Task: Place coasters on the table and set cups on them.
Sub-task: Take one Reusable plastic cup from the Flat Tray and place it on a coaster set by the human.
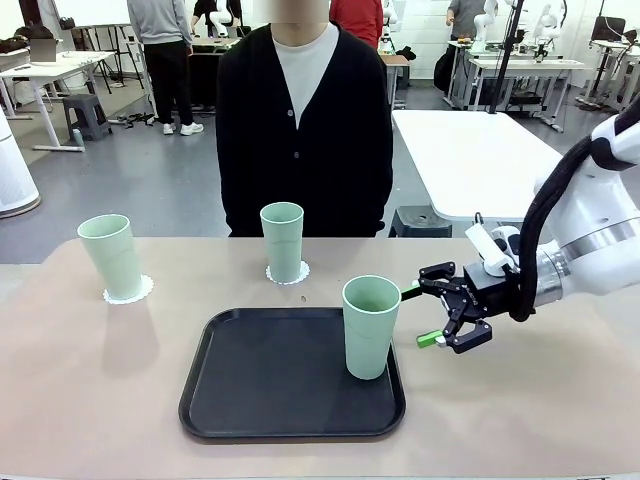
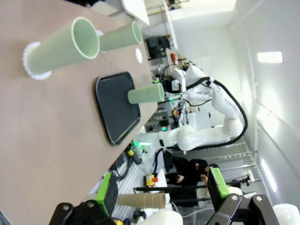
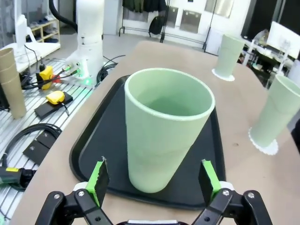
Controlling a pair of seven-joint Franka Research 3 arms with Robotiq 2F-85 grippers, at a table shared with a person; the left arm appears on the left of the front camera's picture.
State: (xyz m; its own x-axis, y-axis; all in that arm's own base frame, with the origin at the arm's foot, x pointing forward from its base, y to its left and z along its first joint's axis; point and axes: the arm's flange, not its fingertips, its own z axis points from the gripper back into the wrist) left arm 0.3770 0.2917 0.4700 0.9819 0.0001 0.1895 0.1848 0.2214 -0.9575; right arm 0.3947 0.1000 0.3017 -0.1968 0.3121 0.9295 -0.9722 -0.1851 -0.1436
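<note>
Three pale green cups stand upright. The left cup (image 1: 112, 256) rests on a lacy white coaster (image 1: 128, 291), and the middle cup (image 1: 283, 241) on another coaster (image 1: 288, 273). The third cup (image 1: 370, 326) stands on the right side of the black tray (image 1: 270, 370). My right gripper (image 1: 420, 315) is open just right of it. In the right wrist view this cup (image 3: 164, 126) sits in line with the gap of the gripper (image 3: 153, 180), untouched. My left gripper (image 2: 161, 187) is open and holds nothing, far from the cups (image 2: 61, 49). A small white disc (image 2: 138, 54) lies on the table beyond the tray.
A person in a black cardigan (image 1: 305, 130) stands at the table's far edge, hands out of sight. The beige table (image 1: 90, 380) has bare room left of and in front of the tray. A white table (image 1: 470, 160) stands behind on the right.
</note>
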